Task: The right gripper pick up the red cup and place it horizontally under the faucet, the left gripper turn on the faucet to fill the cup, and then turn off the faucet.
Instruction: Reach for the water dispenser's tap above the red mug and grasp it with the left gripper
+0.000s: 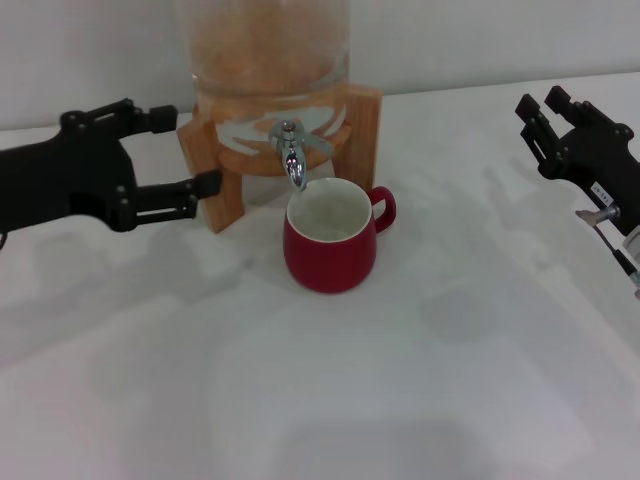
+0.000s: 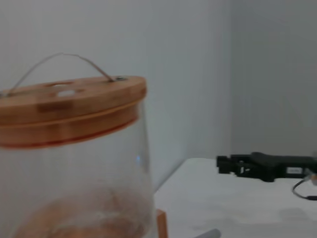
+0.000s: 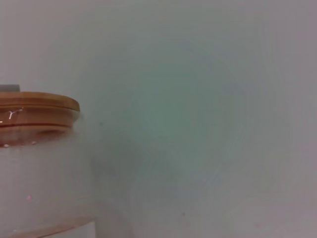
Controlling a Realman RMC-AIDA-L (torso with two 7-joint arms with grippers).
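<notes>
The red cup (image 1: 330, 250) stands upright on the white table, its handle pointing right and its cream inside showing. The chrome faucet (image 1: 291, 155) hangs just above the cup's far-left rim, on the glass dispenser (image 1: 265, 60) in its wooden stand (image 1: 365, 125). My left gripper (image 1: 190, 150) is open and empty, left of the stand, its lower finger well above the table and not touching the stand's leg. My right gripper (image 1: 542, 105) is open and empty at the far right, well clear of the cup. It also shows far off in the left wrist view (image 2: 223, 164).
The dispenser's wooden lid with a wire handle shows in the left wrist view (image 2: 69, 106) and the right wrist view (image 3: 37, 111). A pale wall runs behind the table. Bare white tabletop (image 1: 330, 400) lies in front of the cup.
</notes>
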